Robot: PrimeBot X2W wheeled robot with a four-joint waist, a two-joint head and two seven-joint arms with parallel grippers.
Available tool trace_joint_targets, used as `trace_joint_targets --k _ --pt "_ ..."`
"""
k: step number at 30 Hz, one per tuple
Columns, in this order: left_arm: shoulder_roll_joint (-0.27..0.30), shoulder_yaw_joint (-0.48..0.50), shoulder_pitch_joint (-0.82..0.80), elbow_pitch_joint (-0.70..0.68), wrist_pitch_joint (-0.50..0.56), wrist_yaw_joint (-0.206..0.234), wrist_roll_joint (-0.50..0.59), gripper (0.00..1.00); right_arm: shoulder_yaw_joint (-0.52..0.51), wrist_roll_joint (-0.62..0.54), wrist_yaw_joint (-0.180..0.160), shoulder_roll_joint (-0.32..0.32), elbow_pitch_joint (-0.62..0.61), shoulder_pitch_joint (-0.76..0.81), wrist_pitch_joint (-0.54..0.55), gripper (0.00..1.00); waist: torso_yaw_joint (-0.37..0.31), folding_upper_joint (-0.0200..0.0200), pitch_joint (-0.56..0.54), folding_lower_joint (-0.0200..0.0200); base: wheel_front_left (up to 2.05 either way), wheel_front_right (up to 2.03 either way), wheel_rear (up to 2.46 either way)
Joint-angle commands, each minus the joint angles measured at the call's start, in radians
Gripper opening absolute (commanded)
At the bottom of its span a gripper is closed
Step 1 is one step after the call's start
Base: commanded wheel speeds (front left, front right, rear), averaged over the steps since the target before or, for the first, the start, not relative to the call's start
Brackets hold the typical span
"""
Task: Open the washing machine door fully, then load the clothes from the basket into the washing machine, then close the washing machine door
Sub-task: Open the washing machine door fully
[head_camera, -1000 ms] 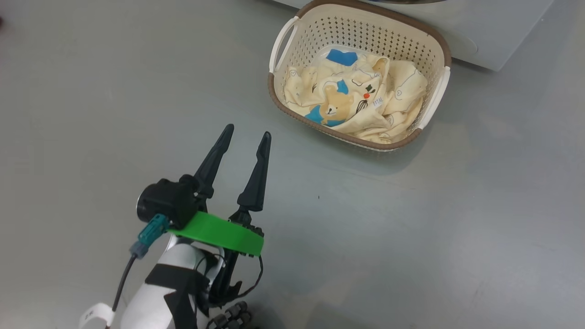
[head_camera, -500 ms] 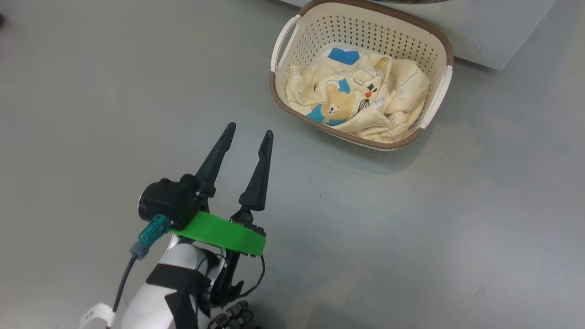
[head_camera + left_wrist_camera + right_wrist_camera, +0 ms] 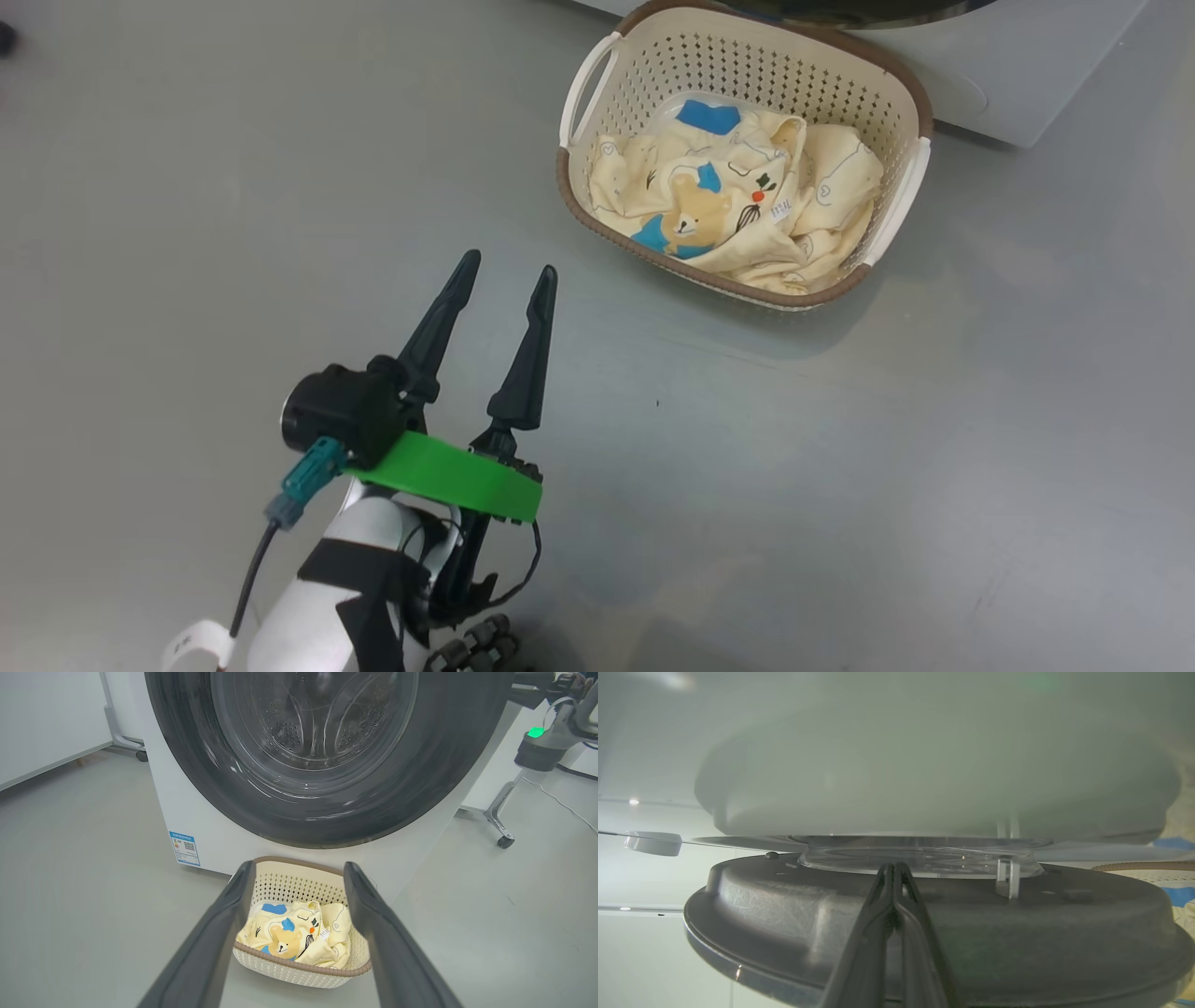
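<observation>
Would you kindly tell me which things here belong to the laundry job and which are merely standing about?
Job: washing machine, washing machine door, basket, clothes, left pincer, right pincer.
Standing about: wheeled stand, floor cable.

Cream, blue-patched clothes [image 3: 738, 210]; cream, brown-rimmed basket [image 3: 747, 70]

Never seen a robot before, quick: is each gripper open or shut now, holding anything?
Left gripper: jaws open, holding nothing.
Right gripper: jaws shut, empty, tips by the washing machine door.
</observation>
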Motion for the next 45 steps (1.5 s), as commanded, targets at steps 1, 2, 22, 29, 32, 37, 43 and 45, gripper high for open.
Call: trace_joint_targets --k 1,2,22,29,32,37,43,45 --pt "0.021 0.034 -0.008 -0.034 -0.011 0.003 0.000 1.00 0.014 0.008 -0.001 0.045 -0.030 -0.032 0.013 0.00 0.000 0.0000 0.000 0.0000 0.00 0.00 0.00" --pt "0.021 0.036 -0.007 -0.034 -0.011 0.003 0.002 1.00 0.018 0.006 -0.001 0.045 -0.026 -0.027 0.017 0.00 -0.001 0.0000 -0.003 0.0000 0.00 0.00 0.00" --pt "0.021 0.052 0.004 -0.024 -0.011 -0.001 0.025 1.00 0.075 -0.007 -0.001 0.061 -0.027 0.059 0.073 0.00 -0.028 0.0000 -0.047 0.0000 0.00 0.00 0.00" --pt "0.021 0.060 0.012 -0.018 -0.011 -0.005 0.040 1.00 0.099 -0.004 -0.001 0.078 -0.024 0.098 0.116 0.00 -0.043 0.0000 -0.074 0.0000 0.00 0.00 0.00" --pt "0.021 0.062 0.016 -0.017 -0.011 -0.007 0.044 1.00 0.103 -0.002 -0.001 0.083 -0.027 0.110 0.119 0.00 -0.046 0.0000 -0.081 0.0000 0.00 0.00 0.00" --pt "0.021 0.067 0.024 -0.015 -0.011 -0.010 0.054 1.00 0.114 0.004 -0.001 0.096 -0.027 0.139 0.142 0.00 -0.055 0.0000 -0.094 0.0000 0.00 0.00 0.00" --pt "0.021 0.070 0.031 -0.011 -0.011 -0.013 0.062 1.00 0.125 0.015 -0.001 0.113 -0.038 0.170 0.164 0.00 -0.065 0.0000 -0.107 0.0000 0.00 0.00 0.00" --pt "0.021 0.069 0.034 -0.010 -0.011 -0.014 0.065 1.00 0.132 0.020 -0.001 0.122 -0.045 0.186 0.179 0.00 -0.068 0.0000 -0.114 0.0000 0.00 0.00 0.00"
